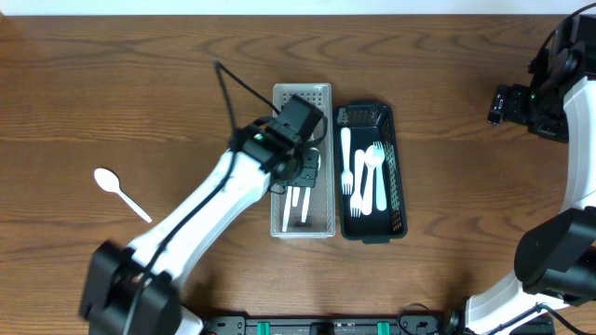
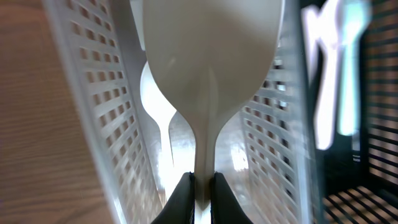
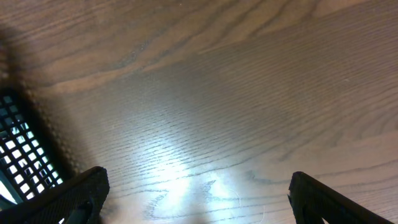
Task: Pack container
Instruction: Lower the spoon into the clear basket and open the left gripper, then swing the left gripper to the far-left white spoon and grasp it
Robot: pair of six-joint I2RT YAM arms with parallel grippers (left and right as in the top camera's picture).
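Left claw (image 2: 202,186): clamping tight on the handle of a white plastic spoon (image 2: 208,50), whose bowl is pointing away into the basket.
White perforated basket (image 1: 303,90): sitting in the middle of the tabletop (image 1: 112,74), its long side running from near edge to far edge, and the left arm is hanging right over it.
Inside it: a second spoon (image 2: 155,93) is lying on the basket floor under the held one.
Black basket (image 1: 399,186): standing just beside the white one, on the side facing the right edge.
White forks (image 1: 345,154): lying lengthwise in the black basket.
Loose spoon (image 1: 126,197): lying on bare wood toward the left edge, well apart from both baskets.
Right claw (image 3: 199,190): fingers spreading wide apart and gripping nothing, hovering over bare wood near the right edge, toward the far side. A corner of the black basket is peeking in at the lower left of its view.
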